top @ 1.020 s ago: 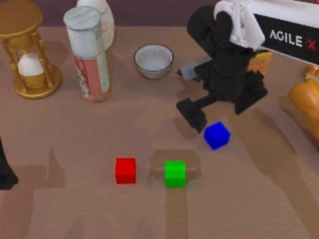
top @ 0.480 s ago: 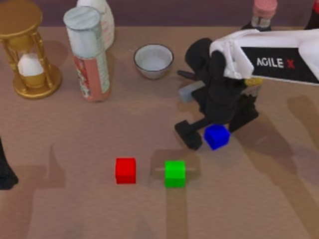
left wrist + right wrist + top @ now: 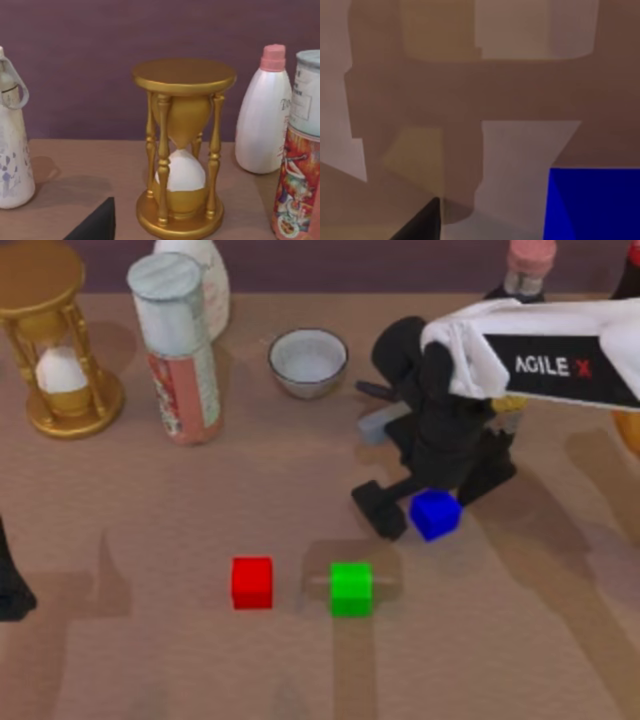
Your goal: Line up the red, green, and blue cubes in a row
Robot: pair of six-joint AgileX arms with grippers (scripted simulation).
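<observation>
Now that the right gripper (image 3: 425,508) has dropped from above the table to table height and barely shifted over the last half second, it brackets the small glossy deep-blue cube (image 3: 435,514): one black finger (image 3: 380,510) lies just beside the cube on the side toward the other two cubes, and the second finger is mostly hidden under the wrist on the far side. The jaws look spread wider than the cube, though the top view is crowded there, so I cannot rule out light contact. In the right wrist view the blue cube (image 3: 592,202) fills one corner, close in.

The blue cube itself has not moved. It sits behind and to the right of the glossy bright-green cube (image 3: 351,588), which stands near the glossy bright-red cube (image 3: 252,582) in a level pair, both well forward of the hand.

My judgement: the descent is finished and closing on the blue cube is the step in hand; two places in the row are filled, the third is waiting.

The left gripper (image 3: 12,590) is parked at the table's left edge.
</observation>
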